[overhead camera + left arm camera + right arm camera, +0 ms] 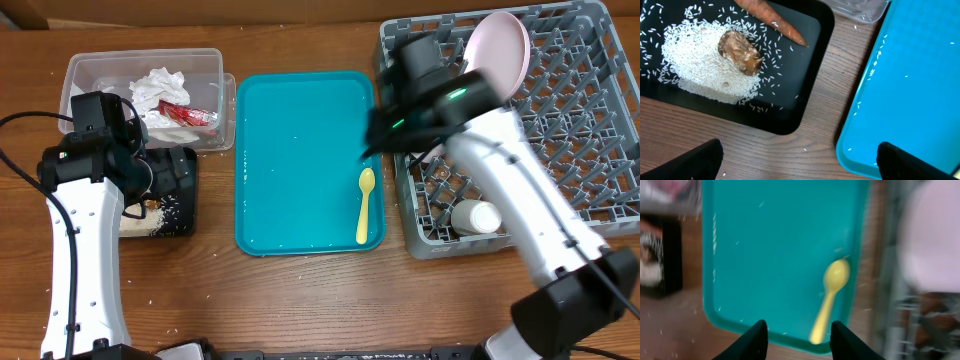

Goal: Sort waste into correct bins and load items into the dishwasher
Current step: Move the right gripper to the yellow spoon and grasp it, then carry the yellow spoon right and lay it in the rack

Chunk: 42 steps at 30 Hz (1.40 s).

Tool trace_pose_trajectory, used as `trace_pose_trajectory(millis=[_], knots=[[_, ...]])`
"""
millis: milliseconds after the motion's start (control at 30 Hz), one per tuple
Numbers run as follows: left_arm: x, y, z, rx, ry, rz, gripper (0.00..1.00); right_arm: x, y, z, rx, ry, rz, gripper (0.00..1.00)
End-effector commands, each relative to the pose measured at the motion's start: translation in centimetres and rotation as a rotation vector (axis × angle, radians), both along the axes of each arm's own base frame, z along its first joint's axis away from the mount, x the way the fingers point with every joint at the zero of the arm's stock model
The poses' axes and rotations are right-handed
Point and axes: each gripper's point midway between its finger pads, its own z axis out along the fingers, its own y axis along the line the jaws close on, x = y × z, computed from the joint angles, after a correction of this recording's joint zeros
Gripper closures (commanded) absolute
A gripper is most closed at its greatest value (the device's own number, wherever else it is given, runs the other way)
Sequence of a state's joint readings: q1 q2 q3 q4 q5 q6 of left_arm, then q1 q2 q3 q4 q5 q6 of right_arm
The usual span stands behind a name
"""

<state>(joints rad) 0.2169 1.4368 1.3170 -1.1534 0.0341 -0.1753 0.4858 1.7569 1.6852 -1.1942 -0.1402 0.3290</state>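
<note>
The clear tub point(90, 75) holds crumpled white napkins point(160, 85) and a red wrapper point(188, 115). The black tray point(810, 30) holds loose white rice point(695, 70), a brown food lump point(740, 50) and an orange carrot piece point(772, 17). My left gripper point(800, 167) is open and empty above the table beside this tray. The yellow spoon point(365, 205) lies on the teal tray point(290, 150). It also shows in the right wrist view point(832, 292). My right gripper point(800, 340) is open and empty above the teal tray, near the spoon. The grey dish rack point(590, 140) holds the pale plate point(500, 50) upright and a white cup point(475, 217). I cannot make out the bowls.
Stray rice grains lie on the wooden table point(825, 100) and on the teal tray point(910, 85). A corner of the clear tub point(860, 7) shows at the top of the left wrist view. The right arm point(520, 200) reaches across the rack's left side.
</note>
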Motion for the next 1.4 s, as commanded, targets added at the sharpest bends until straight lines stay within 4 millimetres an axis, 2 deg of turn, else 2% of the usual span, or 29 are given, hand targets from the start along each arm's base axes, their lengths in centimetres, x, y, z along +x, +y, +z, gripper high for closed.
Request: trace_pose_trajectory(millis=[0, 100, 267, 567, 800, 967, 1133, 1200, 1267, 1367], knots=[[0.0, 0.0, -0.1, -0.001, 0.001, -0.018, 0.00, -2.3, 1.4, -4.0, -0.103, 0.053, -0.027, 0.56], [0.0, 0.0, -0.1, -0.001, 0.001, -0.018, 0.00, -3.3, 2.0, -7.4, -0.147, 0.080, -0.081, 0.56], [0.0, 0.0, -0.1, -0.001, 0.001, -0.018, 0.00, -3.6, 0.5, -11.8, -0.219, 0.081, -0.168, 0.56], [0.0, 0.0, -0.1, -0.001, 0.001, -0.018, 0.00, -3.5, -0.7, -17.0, -0.300, 0.136, -0.194, 0.53], [0.0, 0.0, -0.1, -0.001, 0.001, -0.018, 0.00, -2.8, -2.1, -18.1, -0.253, 0.210, -0.262, 0.53], [0.0, 0.0, -0.1, -0.001, 0.001, -0.018, 0.00, -3.3, -1.8, -19.5, -0.183, 0.307, -0.179, 0.54], [0.0, 0.0, -0.1, -0.001, 0.001, -0.018, 0.00, -3.2, -1.6, -19.5, -0.171, 0.308, -0.172, 0.69], [0.0, 0.0, -0.1, -0.001, 0.001, -0.018, 0.00, -3.2, -1.3, -19.3, -0.170, 0.301, -0.150, 0.78], [0.0, 0.0, -0.1, -0.001, 0.001, -0.018, 0.00, -3.1, -0.9, -19.1, -0.168, 0.290, -0.128, 0.94], [0.0, 0.0, -0.1, -0.001, 0.001, -0.018, 0.00, -3.0, -0.2, -18.5, -0.167, 0.281, -0.110, 0.96]])
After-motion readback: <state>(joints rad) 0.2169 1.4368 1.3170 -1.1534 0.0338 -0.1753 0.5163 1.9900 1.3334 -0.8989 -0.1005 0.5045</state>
